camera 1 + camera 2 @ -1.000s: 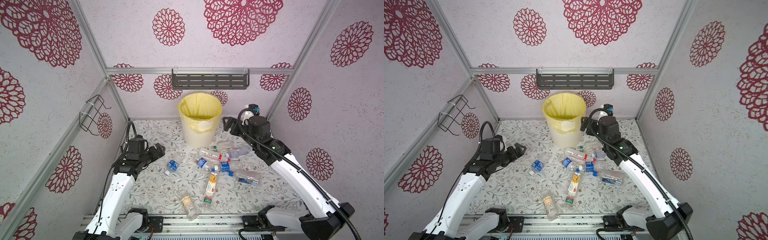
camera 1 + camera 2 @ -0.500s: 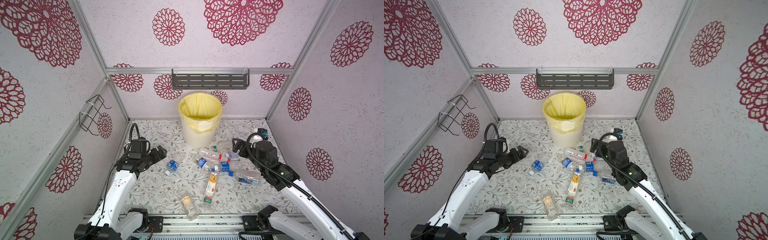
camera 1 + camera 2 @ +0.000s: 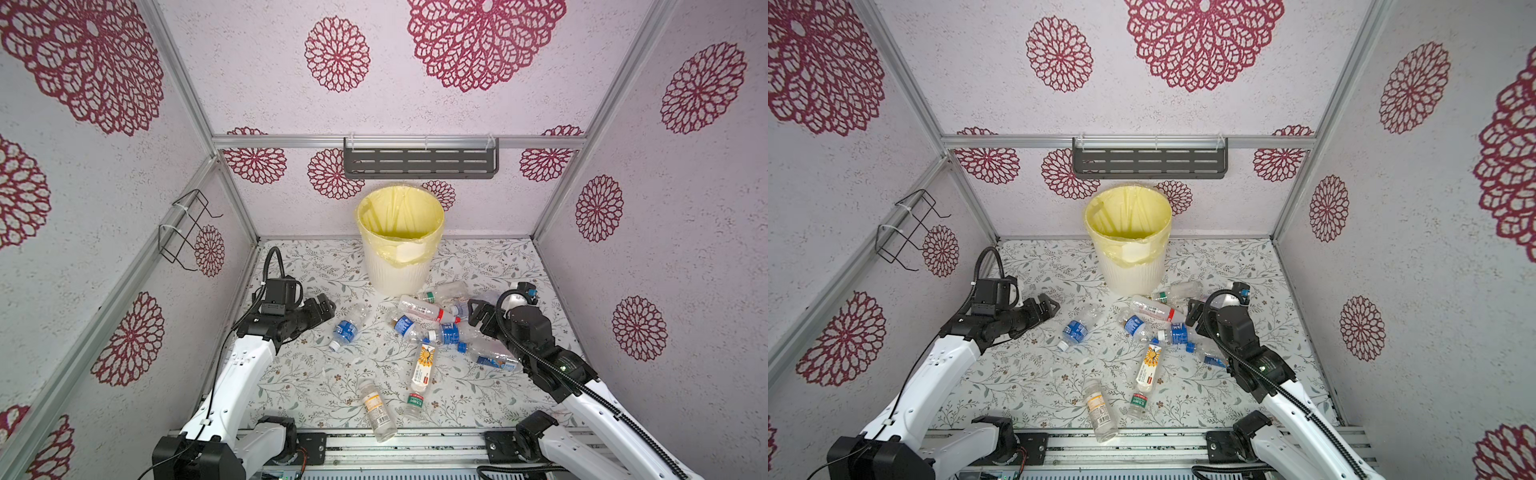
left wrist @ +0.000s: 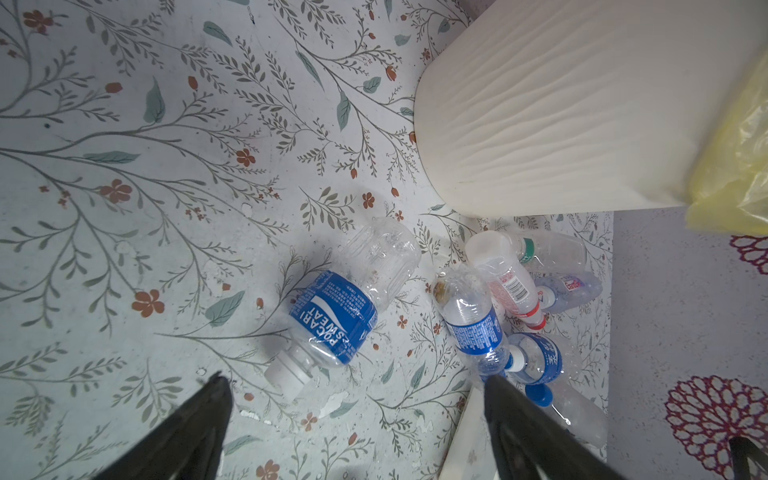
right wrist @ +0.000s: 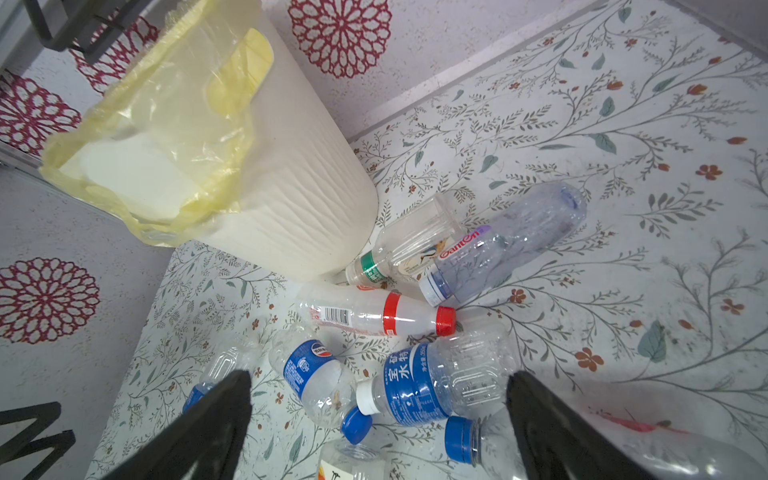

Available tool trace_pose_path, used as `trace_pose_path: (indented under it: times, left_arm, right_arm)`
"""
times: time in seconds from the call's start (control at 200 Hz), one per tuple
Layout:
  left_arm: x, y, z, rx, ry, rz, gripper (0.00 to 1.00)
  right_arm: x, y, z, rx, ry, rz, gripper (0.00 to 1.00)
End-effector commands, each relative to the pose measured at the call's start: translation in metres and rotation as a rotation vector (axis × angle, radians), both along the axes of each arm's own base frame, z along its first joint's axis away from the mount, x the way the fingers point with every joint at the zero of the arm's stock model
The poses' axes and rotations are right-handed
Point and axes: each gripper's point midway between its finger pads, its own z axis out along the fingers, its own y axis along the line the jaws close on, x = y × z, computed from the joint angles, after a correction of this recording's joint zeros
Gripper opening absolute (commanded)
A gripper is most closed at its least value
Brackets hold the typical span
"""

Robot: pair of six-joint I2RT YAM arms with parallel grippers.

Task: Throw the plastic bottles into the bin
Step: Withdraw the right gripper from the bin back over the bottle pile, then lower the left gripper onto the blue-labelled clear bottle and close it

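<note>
Plastic bottles: every one you can see lies on its side on the floral worktop, most of them heaped right of centre.
Bin: cream and ribbed, with a yellow bag folded over its rim. It stands upright at the back of the worktop, and a green-banded bottle lies just beside its foot.
Lone bottle: the Pocari Sweat bottle lies apart from the heap, on its left, with its white cap end nearest your left tool.
Left tool: jaws spread wide with nothing between them, well above the worktop near the Pocari Sweat bottle, not touching it.
Right tool: jaws spread wide and empty, at the right edge of the heap near the red-capped bottle.
Right wrist view: a blue-labelled bottle shows between the two fingers.
Front of worktop: an orange-labelled bottle, a small green-labelled one and a clear one that reaches the front rail.
</note>
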Motion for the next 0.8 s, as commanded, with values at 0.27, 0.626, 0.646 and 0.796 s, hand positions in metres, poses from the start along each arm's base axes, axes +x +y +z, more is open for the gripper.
trace_pose_path:
  times: [0.27, 0.626, 0.646, 0.796]
  left_arm:
    - [0.007, -0.022, -0.023, 0.109, 0.026, -0.073, 0.97]
    - [0.022, -0.041, -0.054, 0.181, 0.069, -0.111, 0.97]
    - [0.023, -0.042, -0.056, 0.186, 0.072, -0.114, 0.97]
    - [0.032, -0.048, -0.064, 0.209, 0.075, -0.127, 0.97]
  right_arm:
    - [-0.011, -0.001, -0.008, 0.068, 0.009, -0.003, 0.99]
    - [-0.020, -0.006, -0.021, 0.066, 0.028, -0.006, 0.99]
    - [-0.020, -0.007, -0.022, 0.065, 0.030, -0.007, 0.99]
    - [-0.025, -0.012, -0.025, 0.064, 0.030, -0.019, 0.99]
